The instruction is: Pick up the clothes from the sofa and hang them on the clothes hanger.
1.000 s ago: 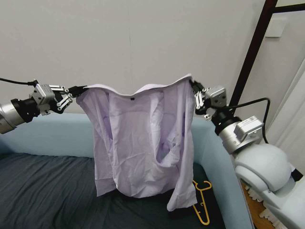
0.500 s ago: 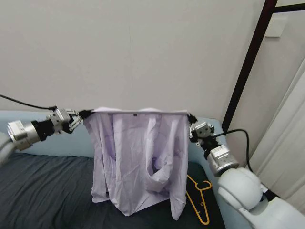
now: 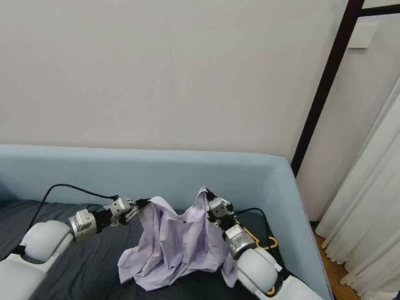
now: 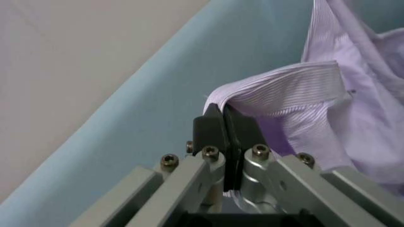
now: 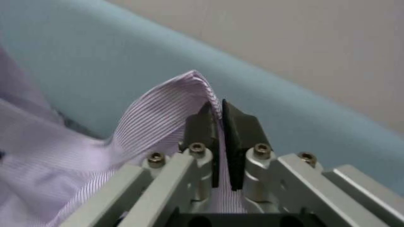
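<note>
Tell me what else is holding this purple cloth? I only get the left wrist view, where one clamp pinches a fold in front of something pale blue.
Observer: The right gripper is shut on another fold of the shirt. The fabric sags between it and the left gripper.
Operator: Is the cloth hanging free?
Observer: No. Its lower part lies heaped on the dark sofa seat.
Operator: Any hanger around?
Observer: A yellow hanger lies on that seat, partly hidden by the right arm.
</note>
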